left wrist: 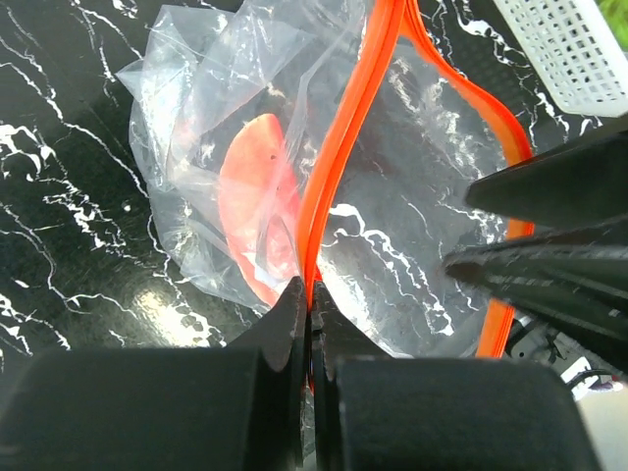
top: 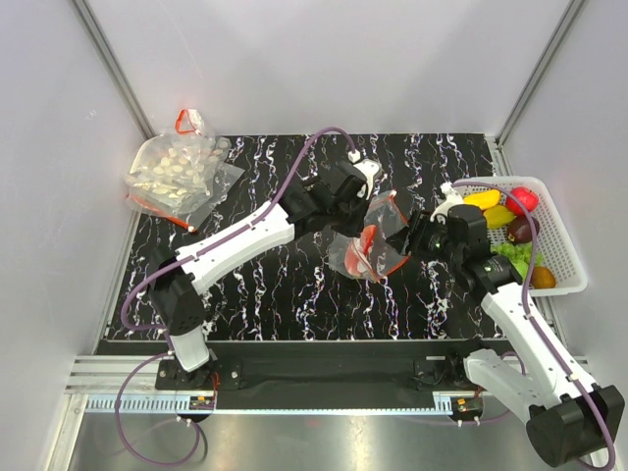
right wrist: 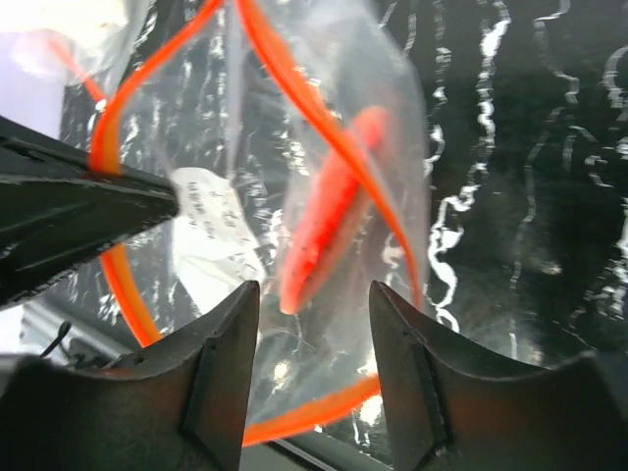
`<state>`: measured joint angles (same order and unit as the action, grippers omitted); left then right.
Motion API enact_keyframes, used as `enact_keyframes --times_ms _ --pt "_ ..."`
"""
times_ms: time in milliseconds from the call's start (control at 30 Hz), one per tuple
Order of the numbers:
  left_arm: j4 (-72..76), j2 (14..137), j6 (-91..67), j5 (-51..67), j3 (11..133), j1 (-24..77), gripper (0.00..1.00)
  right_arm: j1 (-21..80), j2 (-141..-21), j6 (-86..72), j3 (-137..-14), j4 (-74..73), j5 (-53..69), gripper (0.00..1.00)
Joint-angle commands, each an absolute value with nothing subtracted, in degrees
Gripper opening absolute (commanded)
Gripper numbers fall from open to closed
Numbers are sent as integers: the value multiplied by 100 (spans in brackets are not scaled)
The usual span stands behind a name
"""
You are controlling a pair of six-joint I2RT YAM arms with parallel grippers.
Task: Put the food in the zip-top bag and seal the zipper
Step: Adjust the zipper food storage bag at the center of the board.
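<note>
The zip-top bag (top: 385, 259) is held up over the middle of the black marbled table, its mouth spread open. A red-orange food slice (top: 351, 258) lies inside it; it also shows in the left wrist view (left wrist: 253, 201) and in the right wrist view (right wrist: 329, 221). My left gripper (top: 376, 212) is shut on the zipper (left wrist: 339, 147), pinching the strip at its fingertips (left wrist: 310, 296). My right gripper (top: 410, 235) is open and empty, with its jaws (right wrist: 312, 329) spread over the bag's mouth, on the side opposite the left gripper.
A white basket (top: 571, 257) of toy fruit and vegetables stands at the right edge; its corner shows in the left wrist view (left wrist: 574, 49). A larger clear bag of whitish pieces (top: 177, 172) lies at the back left. Grey walls close in the table.
</note>
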<state>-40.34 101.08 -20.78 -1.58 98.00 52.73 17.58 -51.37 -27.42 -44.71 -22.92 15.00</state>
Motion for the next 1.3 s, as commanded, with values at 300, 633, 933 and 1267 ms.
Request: enact_keyframes --times_ms 300,633,933,1267 --pt "-3902 9835 -1925 -316 9756 5071 0 1793 -4746 -2558 -4500 -2443 458 50" --pt "-3841 9756 -1942 -193 9685 5063 0 1784 -5185 -2602 -4386 -2013 923 54" --pt "-3823 9809 -1951 -141 9685 5054 0 1793 -4984 -2628 -4254 -1505 1546 57" --pt "-3858 9800 -1925 -184 9756 5045 0 1793 -5598 -2742 -4140 -1222 1915 57"
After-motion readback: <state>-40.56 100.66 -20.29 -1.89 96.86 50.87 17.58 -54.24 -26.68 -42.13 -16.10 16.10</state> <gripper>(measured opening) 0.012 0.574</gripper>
